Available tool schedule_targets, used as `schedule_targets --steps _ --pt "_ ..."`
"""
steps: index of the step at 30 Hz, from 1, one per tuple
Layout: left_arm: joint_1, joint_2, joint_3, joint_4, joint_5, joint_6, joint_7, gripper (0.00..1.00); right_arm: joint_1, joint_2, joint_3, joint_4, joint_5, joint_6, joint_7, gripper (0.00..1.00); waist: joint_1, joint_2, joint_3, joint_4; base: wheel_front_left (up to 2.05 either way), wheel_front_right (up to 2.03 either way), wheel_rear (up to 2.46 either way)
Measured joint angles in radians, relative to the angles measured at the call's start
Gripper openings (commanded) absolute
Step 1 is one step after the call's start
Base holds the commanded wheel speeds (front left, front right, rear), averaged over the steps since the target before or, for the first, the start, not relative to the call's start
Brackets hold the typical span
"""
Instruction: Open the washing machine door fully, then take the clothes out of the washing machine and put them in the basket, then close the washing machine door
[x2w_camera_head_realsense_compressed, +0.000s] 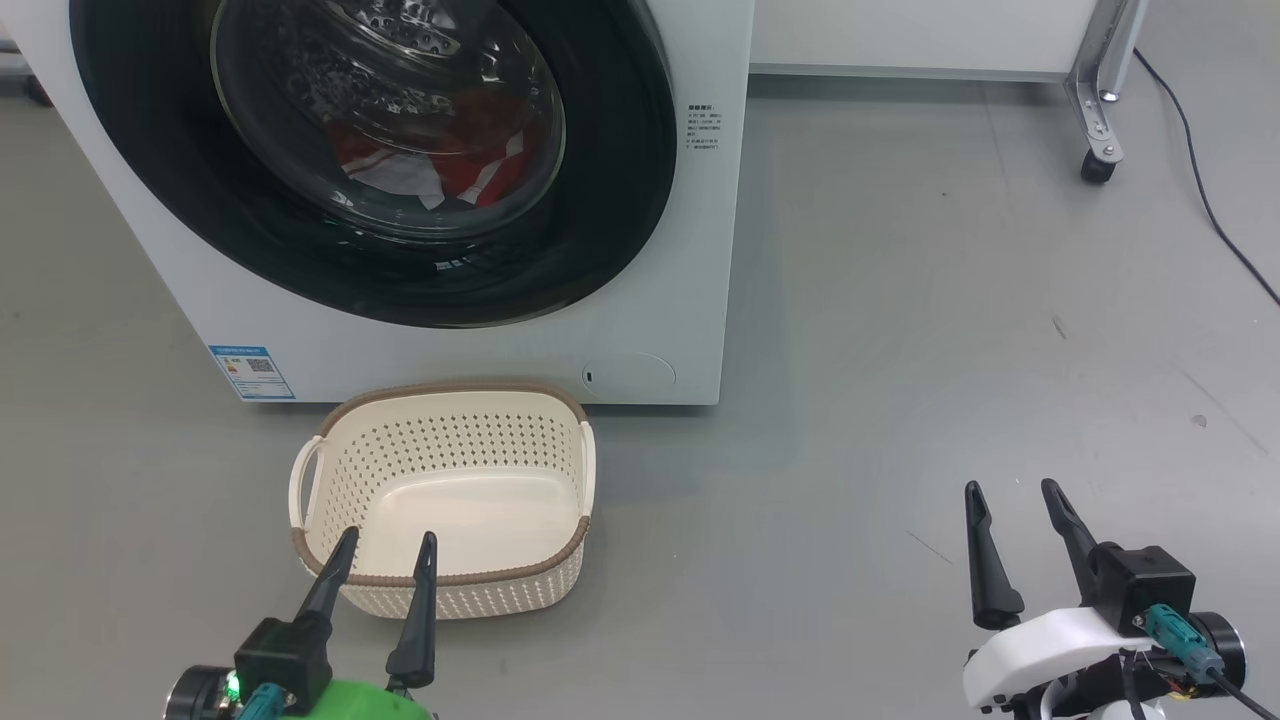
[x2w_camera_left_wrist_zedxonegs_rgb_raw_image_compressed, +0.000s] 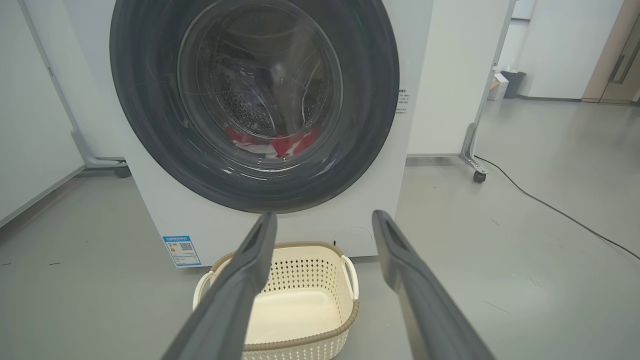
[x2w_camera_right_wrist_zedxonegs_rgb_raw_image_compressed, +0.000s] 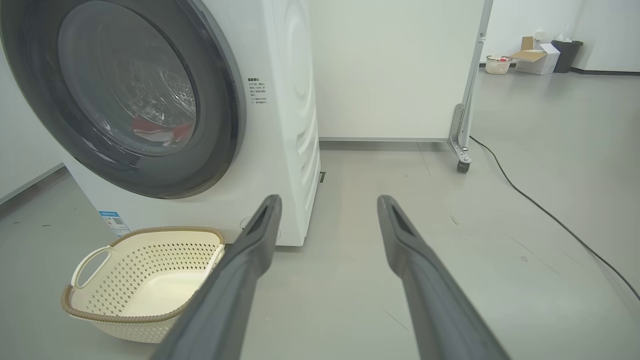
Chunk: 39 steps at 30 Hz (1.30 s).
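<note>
Head view: the left gripper, jaws spread wide and empty, hovers at the near rim of the basket, which stands on the floor just ahead of it and close against the foot of the washing machine. The right gripper, equally wide and empty, hangs well to the right over bare floor. Beyond and above the left gripper, the washing machine door is shut, and the clothes lie low in the drum behind its glass. Left wrist view: the door stands straight ahead of the fingers and above them, with the empty basket below and between them. Right wrist view: the door is ahead and to the left of the fingers, seen at a slant, and no handle or recess can be made out on its rim. Opening comes first. The right gripper looks better placed for the door's right edge, though the hinge side cannot be told. It should probably catch the rim with one finger, pull along the door's arc rather than straight back, and swing it fully wide, watching that it clears the basket.
</note>
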Motion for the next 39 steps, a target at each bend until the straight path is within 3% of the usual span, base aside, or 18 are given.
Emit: schedule_targets --steps 25,39 --pt "-0.005 0.0 -0.011 0.01 0.0 0.001 0.0 1.0 -0.015 0.0 0.007 0.015 -0.001 0.0 0.0 1.0 0.0 0.0 0.013 0.005 0.0 0.0 0.0" --pt "-0.059 -0.001 -0.035 -0.014 0.0 0.002 0.0 1.0 -0.113 -0.03 0.015 -0.012 -0.027 0.022 0.0 1.0 0.0 0.0 0.101 0.024 0.0 0.0 0.0"
